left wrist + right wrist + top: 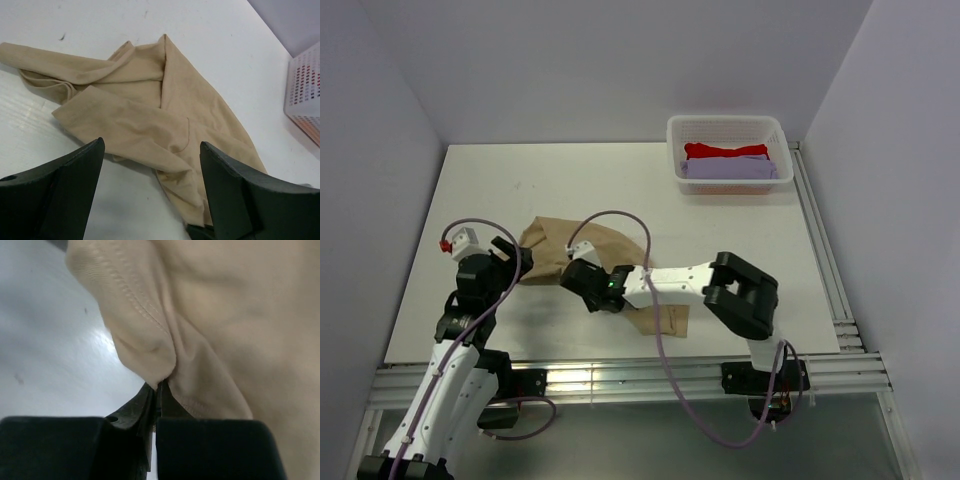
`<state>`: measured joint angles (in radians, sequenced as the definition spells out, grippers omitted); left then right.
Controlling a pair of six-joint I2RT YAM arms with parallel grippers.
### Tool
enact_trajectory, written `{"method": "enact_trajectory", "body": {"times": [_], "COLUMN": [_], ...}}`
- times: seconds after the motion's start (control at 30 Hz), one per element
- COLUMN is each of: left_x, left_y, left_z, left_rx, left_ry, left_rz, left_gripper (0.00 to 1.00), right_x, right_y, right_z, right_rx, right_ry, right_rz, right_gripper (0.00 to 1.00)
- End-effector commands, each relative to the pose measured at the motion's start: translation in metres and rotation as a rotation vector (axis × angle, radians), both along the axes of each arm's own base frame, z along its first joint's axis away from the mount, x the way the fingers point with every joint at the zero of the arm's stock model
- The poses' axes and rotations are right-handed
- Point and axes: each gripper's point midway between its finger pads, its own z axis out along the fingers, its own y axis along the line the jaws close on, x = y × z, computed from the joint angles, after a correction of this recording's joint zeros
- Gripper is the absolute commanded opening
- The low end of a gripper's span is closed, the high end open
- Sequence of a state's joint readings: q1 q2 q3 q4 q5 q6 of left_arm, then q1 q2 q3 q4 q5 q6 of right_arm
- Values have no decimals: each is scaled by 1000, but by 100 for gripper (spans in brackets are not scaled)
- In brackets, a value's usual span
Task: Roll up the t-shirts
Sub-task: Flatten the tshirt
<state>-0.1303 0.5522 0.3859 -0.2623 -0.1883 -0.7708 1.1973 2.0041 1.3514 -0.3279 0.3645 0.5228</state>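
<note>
The tan t-shirt (pixel 546 244) lies crumpled on the table (pixel 750 230) near its front edge, the right gripper (pixel 158 390) is clenched on its hemmed edge, and the left gripper (pixel 150 150) stands released just beside it.

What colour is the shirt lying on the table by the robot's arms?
The t-shirt is plain tan-beige, and the left wrist view shows it best.

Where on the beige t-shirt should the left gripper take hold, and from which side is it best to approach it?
Likely the folded edge of the beige t-shirt nearest the open left gripper, approached from the left, low over the table. That edge lies thick and free there, while the right gripper is shut on a hem further right.
</note>
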Motion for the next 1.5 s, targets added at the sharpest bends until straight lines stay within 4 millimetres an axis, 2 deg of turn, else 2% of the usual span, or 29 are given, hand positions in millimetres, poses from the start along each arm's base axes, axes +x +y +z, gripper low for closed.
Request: {"method": "enact_trajectory", "body": {"times": [0.0, 0.03, 0.1, 0.13, 0.17, 0.2, 0.23, 0.27, 0.3, 0.33, 0.37, 0.43, 0.73, 0.77, 0.8, 0.87, 0.9, 0.97, 1.0, 1.13, 1.23, 1.3, 1.33, 1.4, 1.43, 1.47], "left_x": [8, 9, 10, 11, 11, 12, 13, 14, 14, 15, 16, 16, 20, 20, 21, 21, 21, 22, 22, 24, 21, 20, 13, 9, 2, 2], "left_y": [-14, -17, -25, -27, -31, -31, -34, -36, -39, -42, -43, -48, -68, -70, -71, -74, -76, -76, -77, -86, -98, -105, -118, -128, -132, -133], "left_z": [17, 18, 16, 17, 16, 14, 16, 15, 11, 12, 9, 7, -5, -10, -10, -13, -13, -15, -14, -6, -7, -7, -7, -5, -13, -12], "left_rx": [-2, 1, -10, -10, -15, -13, -18, -19, -26, -28, -29, -36, -54, -52, -50, -46, -43, -39, -39, -46, -42, -34, -31, -26, -7, -4], "left_ry": [-60, -66, -68, -75, -72, -69, -75, -75, -59, -61, -53, -48, -9, 9, 12, 28, 30, 36, 34, -9, -4, 4, 14, 22, 62, 70], "left_rz": [-94, -108, -157, -169, -190, -190, -210, -220, -238, -249, -258, -285, -374, -379, -380, -388, -393, -391, -393, -440, -482, -490, -530, -540, -545, -541], "left_gripper": [82, 82, 82, 82, 83, 83, 83, 84, 84, 85, 86, 86, 86, 86, 86, 85, 85, 85, 85, 83, 82, 82, 82, 82, 83, 83], "right_x": [11, 8, 13, 11, 13, 23, 22, 28, 32, 51, 52, 70, 93, 95, 95, 93, 87, 76, 71, 49, 43, 35, 30, 20, 15, 2], "right_y": [-12, -17, -30, -39, -46, -62, -72, -83, -98, -122, -136, -169, -255, -262, -272, -272, -266, -262, -258, -248, -253, -249, -241, -235, -230, -217], "right_z": [77, 105, 130, 152, 162, 163, 178, 181, 170, 178, 167, 168, 114, 110, 103, 101, 102, 98, 107, 107, 97, 89, 89, 82, 80, 77], "right_rx": [157, 202, 229, 267, 282, 285, 338, 352, 346, 379, 375, 381, 216, 201, 185, 207, 246, 280, 311, 331, 311, 322, 348, 355, 359, 354], "right_ry": [-61, -70, -88, -95, -98, -94, -83, -80, -57, -78, -52, -80, -79, -80, -69, -60, -51, -32, -47, -40, -30, 2, 18, 34, 49, 65], "right_rz": [-20, -8, -4, 2, 2, -33, -20, -32, -52, -116, -121, -195, -426, -459, -488, -492, -457, -436, -414, -354, -364, -334, -304, -282, -278, -233], "right_gripper": [0, 0, 0, 0, 0, 0, 0, 0, 0, 0, 0, 0, 0, 2, 11, 36, 48, 57, 59, 59, 58, 54, 53, 53, 53, 53]}}
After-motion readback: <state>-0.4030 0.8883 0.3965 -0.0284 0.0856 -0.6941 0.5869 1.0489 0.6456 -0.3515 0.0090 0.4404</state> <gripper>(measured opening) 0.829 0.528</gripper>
